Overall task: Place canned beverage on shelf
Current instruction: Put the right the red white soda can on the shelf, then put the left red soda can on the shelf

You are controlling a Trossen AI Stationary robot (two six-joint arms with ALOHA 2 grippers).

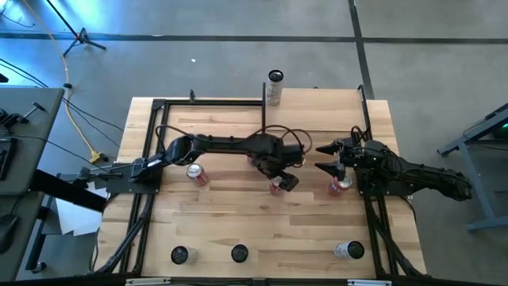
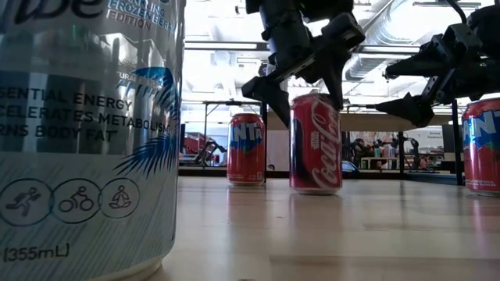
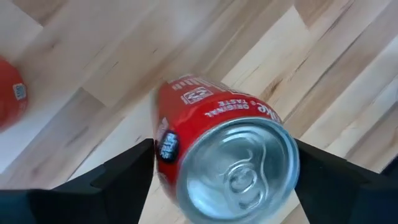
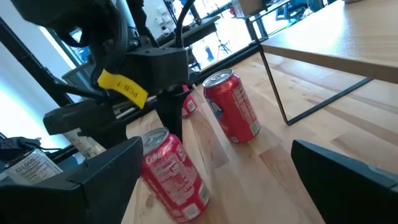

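High: my left gripper (image 1: 278,179) sits over the Coke can (image 1: 277,186) mid-table. Shelf (image 1: 317,102) is at the far edge with one tall can (image 1: 275,87) by its corner. Right gripper (image 1: 332,157) waits spread, above a Fanta can (image 1: 340,186).

Low: Coke can (image 2: 315,143) stands upright on the tabletop (image 2: 328,234), fingers (image 2: 268,95) flanking it.

Left wrist: jaws straddle the can top (image 3: 239,169), not clamped as far as I see.

Right wrist: shelf board (image 4: 336,31) is raised beyond the cans.

Judgement: placement not done; grasp, lift, carry to shelf all remain.
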